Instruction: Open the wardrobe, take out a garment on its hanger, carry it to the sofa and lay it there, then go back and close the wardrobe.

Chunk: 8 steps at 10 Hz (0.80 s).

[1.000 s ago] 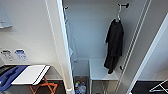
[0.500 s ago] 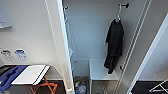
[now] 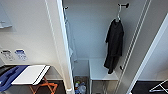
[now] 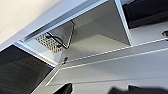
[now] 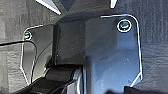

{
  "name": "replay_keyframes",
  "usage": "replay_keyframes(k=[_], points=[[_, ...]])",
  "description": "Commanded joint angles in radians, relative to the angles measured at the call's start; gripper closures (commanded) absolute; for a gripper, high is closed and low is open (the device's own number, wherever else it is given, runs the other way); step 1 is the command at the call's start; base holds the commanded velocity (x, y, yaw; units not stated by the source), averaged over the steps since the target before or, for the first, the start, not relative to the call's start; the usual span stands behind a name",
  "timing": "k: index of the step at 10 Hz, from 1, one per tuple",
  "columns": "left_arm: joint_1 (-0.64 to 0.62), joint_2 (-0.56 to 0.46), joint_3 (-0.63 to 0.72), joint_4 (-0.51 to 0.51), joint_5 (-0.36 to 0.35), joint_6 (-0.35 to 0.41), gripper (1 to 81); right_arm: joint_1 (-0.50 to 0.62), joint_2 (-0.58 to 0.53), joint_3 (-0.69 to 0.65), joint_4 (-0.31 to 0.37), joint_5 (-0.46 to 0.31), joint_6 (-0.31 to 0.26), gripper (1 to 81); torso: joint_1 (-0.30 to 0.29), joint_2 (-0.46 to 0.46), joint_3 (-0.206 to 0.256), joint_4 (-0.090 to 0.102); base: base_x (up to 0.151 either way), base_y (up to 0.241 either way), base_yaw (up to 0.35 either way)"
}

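The wardrobe [image 3: 97, 35] stands open before me, its white left door [image 3: 37, 37] swung out toward me. Inside, at the upper right, the black garment [image 3: 114, 47] hangs limp on its pale hanger [image 3: 118, 15] from a dark peg [image 3: 124, 5]. Its hem reaches down beside a white shelf box [image 3: 100, 71]. In the left wrist view, white wardrobe panels and a shelf [image 4: 100, 47] show close up from below, with dark parts of my left gripper [image 4: 97, 90] at the picture's edge. Nothing is held.
A pale top [image 3: 70, 42] hangs at the wardrobe's inner left. A basket with bottles [image 3: 80, 87] sits on its floor. Left of the door stands a white-topped board on orange legs [image 3: 30, 75] with blue cloth [image 3: 10, 77]. A white rack [image 3: 160, 87] stands at the lower right.
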Motion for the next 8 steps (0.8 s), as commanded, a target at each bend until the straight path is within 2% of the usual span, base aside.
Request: replay_keyframes(k=[1, 5, 6, 8], points=[[-0.097, 0.011, -0.008, -0.001, -0.071, 0.001, 1.0, 0.059, 0.002, 0.01, -0.005, -0.074, -0.003, 1.0, 0.0, 0.0, 0.0, 0.0, 0.0, 0.0, 0.0], [-0.083, 0.096, -0.193, -0.184, -0.19, 0.006, 1.0, 0.059, -0.004, 0.007, -0.017, -0.097, -0.003, 1.0, 0.0, 0.0, 0.0, 0.0, 0.0, 0.0, 0.0], [-0.092, 0.148, -0.3, -0.227, -0.195, 0.009, 1.0, 0.058, -0.004, 0.014, -0.03, -0.129, -0.003, 1.0, 0.0, 0.0, 0.0, 0.0, 0.0, 0.0, 0.0], [-0.109, 0.204, -0.413, -0.231, -0.197, 0.003, 1.0, 0.059, -0.003, 0.036, -0.033, -0.134, -0.003, 1.0, 0.0, 0.0, 0.0, 0.0, 0.0, 0.0, 0.0]])
